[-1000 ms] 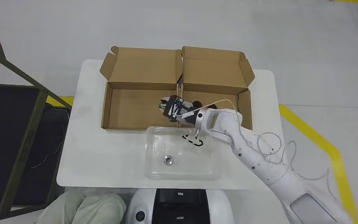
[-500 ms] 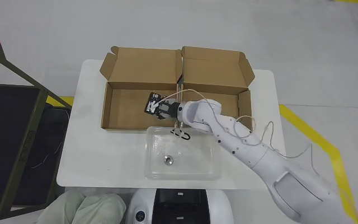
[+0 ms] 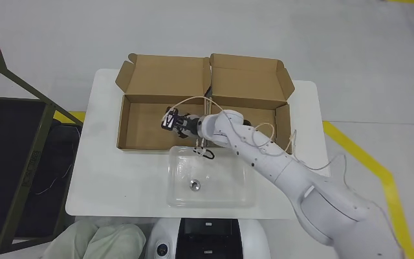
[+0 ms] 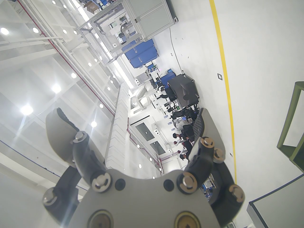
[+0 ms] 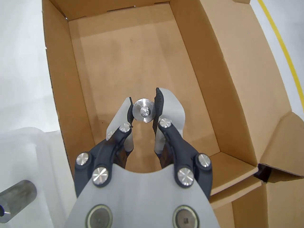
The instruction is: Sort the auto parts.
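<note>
My right gripper (image 5: 144, 103) is shut on a small round silver metal part (image 5: 144, 113), holding it above the bare floor of the left cardboard box (image 5: 133, 55). In the top view the right gripper (image 3: 171, 121) sits over the middle of the left box (image 3: 139, 129). A second silver part (image 3: 193, 184) lies in the clear plastic tray (image 3: 174, 194) at the table's front. The right wrist view shows a metal cylinder (image 5: 16, 199) in that tray. My left gripper (image 4: 129, 119) is open and empty, pointing about level out into the room.
A second cardboard box (image 3: 259, 116) stands beside the first, both with lids folded back. A white table (image 3: 97, 168) holds everything. A loose white cable (image 3: 259, 129) runs along my right arm. An olive frame (image 3: 26, 123) stands left of the table.
My right arm has swung left from the wall between the two boxes to over the middle of the left box, still gripping the round part.
</note>
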